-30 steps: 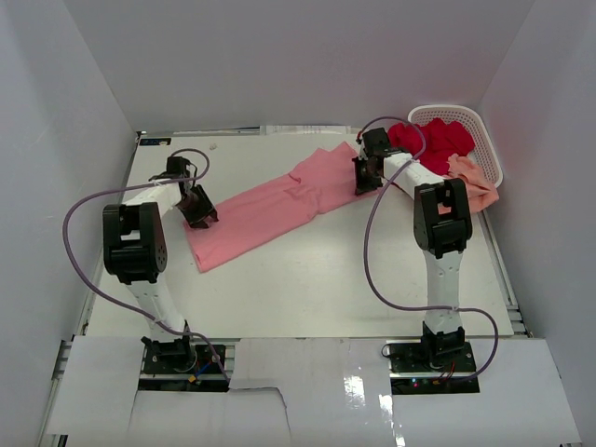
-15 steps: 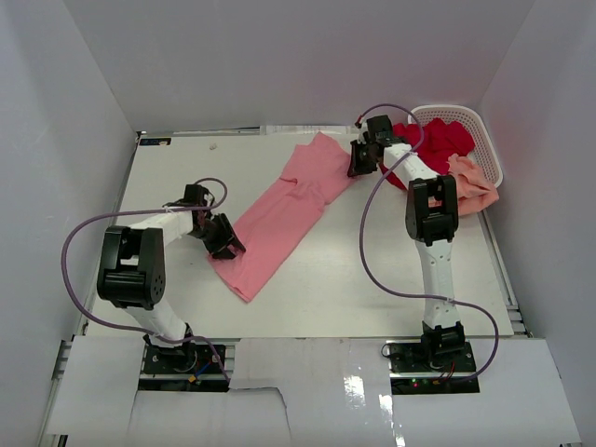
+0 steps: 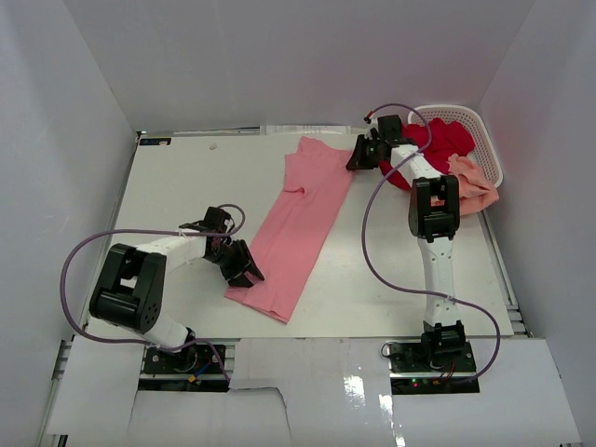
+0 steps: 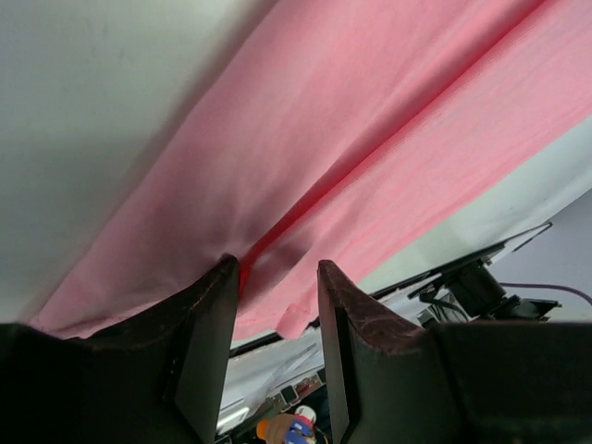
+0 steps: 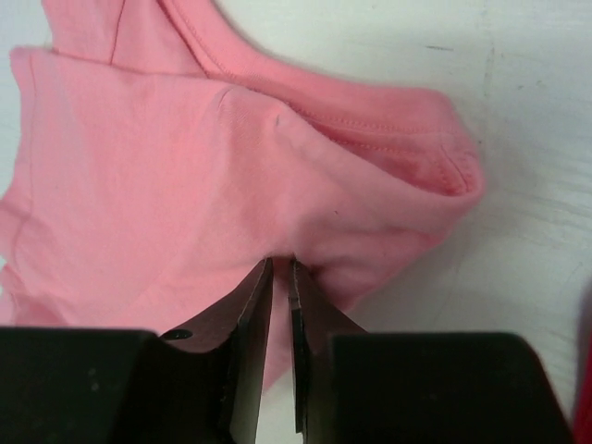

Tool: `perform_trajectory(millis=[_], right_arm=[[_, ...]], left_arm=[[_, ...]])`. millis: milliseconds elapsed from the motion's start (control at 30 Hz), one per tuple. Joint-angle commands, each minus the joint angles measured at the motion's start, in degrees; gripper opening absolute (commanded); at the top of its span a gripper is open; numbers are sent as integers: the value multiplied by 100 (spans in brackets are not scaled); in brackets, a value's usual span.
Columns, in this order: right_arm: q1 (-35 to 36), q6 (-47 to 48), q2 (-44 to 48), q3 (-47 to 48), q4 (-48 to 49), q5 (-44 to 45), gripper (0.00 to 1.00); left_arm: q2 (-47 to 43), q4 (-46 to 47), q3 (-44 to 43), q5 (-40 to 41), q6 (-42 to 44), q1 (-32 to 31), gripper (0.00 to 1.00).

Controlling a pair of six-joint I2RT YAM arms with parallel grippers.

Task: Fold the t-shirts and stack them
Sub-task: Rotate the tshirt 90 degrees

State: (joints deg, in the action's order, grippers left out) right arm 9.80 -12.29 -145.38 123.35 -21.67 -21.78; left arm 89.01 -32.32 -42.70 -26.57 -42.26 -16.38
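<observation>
Lengthwise, pink t-shirt [image 3: 303, 223] ran from left gripper [image 3: 246, 270], part open at its near hem, to right gripper [image 3: 358, 156] at far shoulder, jaws barely parted, hold unclear.

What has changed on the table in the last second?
The left gripper dragged its end of the pink t-shirt nearer and rightward; the right gripper carried the other end slightly farther back. The shirt swung from slanting across the table to nearly front-to-back. The left stayed part open; the right kept hold. The red t-shirt, peach t-shirt and basket stayed put.
</observation>
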Motion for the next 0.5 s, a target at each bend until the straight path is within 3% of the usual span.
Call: perform_trajectory(millis=[0, 267, 467], right_arm=[[-49, -229, -280, 207, 391, -326, 20], [-49, -905, -605, 321, 1208, -1090, 21], [-49, -1240, -746, 497, 1534, -1162, 22]], left_arm=[[-270, -275, 428, 187, -159, -155, 51], [-604, -188, 631, -173, -537, -453, 51], [-578, 14, 596, -340, -845, -840, 51]])
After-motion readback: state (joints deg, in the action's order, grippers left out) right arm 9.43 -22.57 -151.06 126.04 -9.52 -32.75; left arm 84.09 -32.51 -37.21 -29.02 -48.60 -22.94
